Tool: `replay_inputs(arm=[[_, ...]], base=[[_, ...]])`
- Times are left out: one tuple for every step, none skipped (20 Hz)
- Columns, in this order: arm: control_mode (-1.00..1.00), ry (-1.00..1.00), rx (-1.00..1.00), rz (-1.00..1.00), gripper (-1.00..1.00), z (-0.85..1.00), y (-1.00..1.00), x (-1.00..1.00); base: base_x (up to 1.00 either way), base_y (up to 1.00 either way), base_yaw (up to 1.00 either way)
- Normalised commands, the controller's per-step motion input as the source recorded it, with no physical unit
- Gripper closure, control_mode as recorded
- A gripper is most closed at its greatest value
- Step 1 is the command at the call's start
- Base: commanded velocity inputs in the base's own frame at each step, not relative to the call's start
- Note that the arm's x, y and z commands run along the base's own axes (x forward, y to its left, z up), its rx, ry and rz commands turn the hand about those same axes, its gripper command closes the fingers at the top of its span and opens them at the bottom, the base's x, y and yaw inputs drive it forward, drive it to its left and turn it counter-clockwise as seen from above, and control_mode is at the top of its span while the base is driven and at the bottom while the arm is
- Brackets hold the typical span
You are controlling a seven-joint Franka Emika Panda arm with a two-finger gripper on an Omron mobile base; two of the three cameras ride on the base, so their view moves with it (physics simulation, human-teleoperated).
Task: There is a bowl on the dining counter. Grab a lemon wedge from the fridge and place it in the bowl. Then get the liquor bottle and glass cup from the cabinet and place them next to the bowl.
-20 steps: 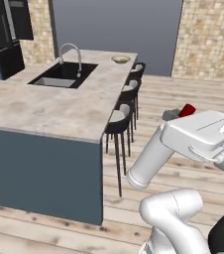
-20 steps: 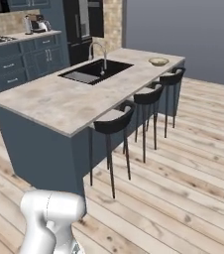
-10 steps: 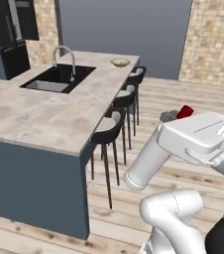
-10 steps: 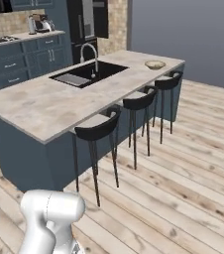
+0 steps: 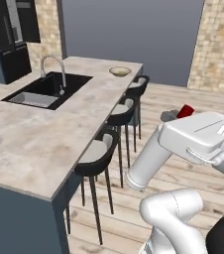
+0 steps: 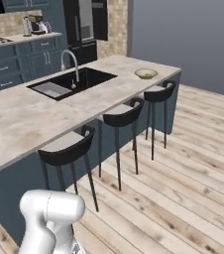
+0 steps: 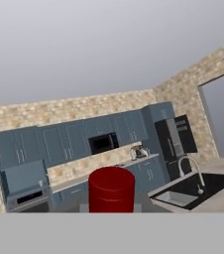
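Left base view first: the whole picture has swung since a second ago, so that is the base driving, not the furniture, and the dining counter [image 5: 39, 144] now runs away up the left with the bowl [image 5: 120, 71] sitting at its far end, near the right edge. That puts the robot on course for the drop-off end of the island. Poking out beyond the white arm, a red cap [image 5: 185, 110] marks the liquor bottle riding at the hand. Right base view: same story from the other side, bowl [image 6: 146, 73] far along the counter above the furthest stool [image 6: 158, 94], sink [image 6: 72, 83] in the middle stretch. Hand view: the liquor bottle [image 7: 111, 190] stands right in front of the lens, red cap towards the camera's top, its long axis seemingly running up between the fingers. The gripper itself is hidden below it; judging by how the bottle sits, the jaws are narrowly closed on it. Lemon in the bowl? Too small to tell.
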Motion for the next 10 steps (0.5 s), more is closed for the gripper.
replay_inputs(arm=[[1.00, 0.00, 0.00, 0.00, 1.00, 0.00, 0.00, 0.00], [1.00, 0.00, 0.00, 0.00, 1.00, 0.00, 0.00, 0.00], [1.00, 0.00, 0.00, 0.00, 1.00, 0.00, 0.00, 0.00], [1.00, 0.00, 0.00, 0.00, 1.00, 0.00, 0.00, 0.00], [1.00, 0.00, 0.00, 0.00, 1.00, 0.00, 0.00, 0.00], [1.00, 0.00, 0.00, 0.00, 1.00, 0.00, 0.00, 0.00], [1.00, 0.00, 0.00, 0.00, 1.00, 0.00, 0.00, 0.00], [1.00, 0.00, 0.00, 0.00, 1.00, 0.00, 0.00, 0.00], [1.00, 0.00, 0.00, 0.00, 1.00, 0.00, 0.00, 0.00], [1.00, 0.00, 0.00, 0.00, 1.00, 0.00, 0.00, 0.00]], base=[[0.93, -0.68, 0.13], [0.92, -0.68, 0.13], [0.91, -0.65, 0.14], [0.87, -0.63, 0.14], [0.85, -0.61, 0.14], [0.80, -0.59, 0.14], [0.76, -0.58, 0.15], [0.68, -0.61, 0.16], [0.61, -0.61, 0.16], [0.42, -0.61, 0.15]])
